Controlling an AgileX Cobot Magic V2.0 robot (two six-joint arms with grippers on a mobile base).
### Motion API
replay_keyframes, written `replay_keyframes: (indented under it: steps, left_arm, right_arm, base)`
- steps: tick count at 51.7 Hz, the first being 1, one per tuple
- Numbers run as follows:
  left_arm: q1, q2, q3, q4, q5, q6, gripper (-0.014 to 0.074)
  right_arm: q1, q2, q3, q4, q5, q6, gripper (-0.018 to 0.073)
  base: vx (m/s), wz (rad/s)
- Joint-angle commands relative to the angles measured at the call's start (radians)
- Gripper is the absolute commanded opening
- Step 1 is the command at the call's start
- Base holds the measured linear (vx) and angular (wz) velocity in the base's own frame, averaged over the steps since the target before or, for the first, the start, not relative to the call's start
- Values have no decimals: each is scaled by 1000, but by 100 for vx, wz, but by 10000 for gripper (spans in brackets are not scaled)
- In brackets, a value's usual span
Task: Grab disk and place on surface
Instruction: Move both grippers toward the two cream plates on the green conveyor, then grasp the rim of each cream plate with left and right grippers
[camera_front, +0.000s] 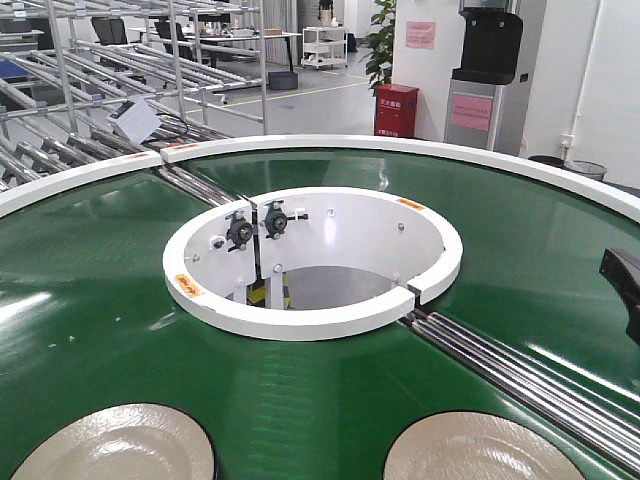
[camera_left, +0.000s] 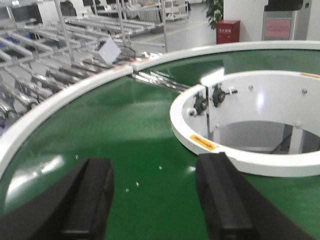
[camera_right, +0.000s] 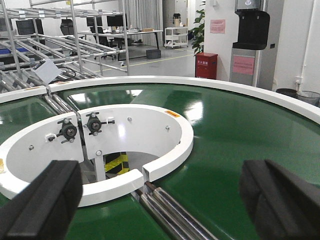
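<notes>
Jaws: found both pairs wide, empty. Judged best to descend onto left disk (camera_front: 115, 445) on green belt (camera_front: 90, 310), straddling rim before closing.

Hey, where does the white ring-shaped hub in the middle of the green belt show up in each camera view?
Front view: the white ring-shaped hub sits at the picture's centre, seen whole.
Left wrist view: it is on the right side, cut off by the right edge.
Right wrist view: it is left of centre, reaching the left edge.
Shared landmark: the red floor cabinet in the background.
</notes>
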Motion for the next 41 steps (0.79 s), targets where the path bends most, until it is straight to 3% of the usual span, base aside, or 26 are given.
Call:
replay_keyframes:
  steps: [1,10,18,27,29,35,41]
  left_arm:
    - [-8,0,-51,-9,7,-25,501]
    - [36,127,-200,-7,248,-23,499]
    - [91,351,-372,-42,432,-12,454]
    - [153,600,-506,-213,617,156,408]
    - [170,650,-519,-282,648,198,404]
    - [210,766,-517,-417,682,320,396]
    - [236,858,-517,-476,711,404,396]
  right_arm:
    - [0,-9,-33,8,-62,3,683]
    - [0,-8,-33,21,5,3,601]
    - [0,-8,-33,20,19,-2,542]
    - [0,-8,-33,19,26,-2,535]
    - [0,-8,-33,18,30,-2,535]
    - [0,-8,-33,16,42,-2,535]
    - [0,-8,-33,16,47,-4,535]
  base:
    - [0,0]
    - [0,0]
    - [0,0]
    - [0,0]
    - [0,0]
    - [0,0]
    - [0,0]
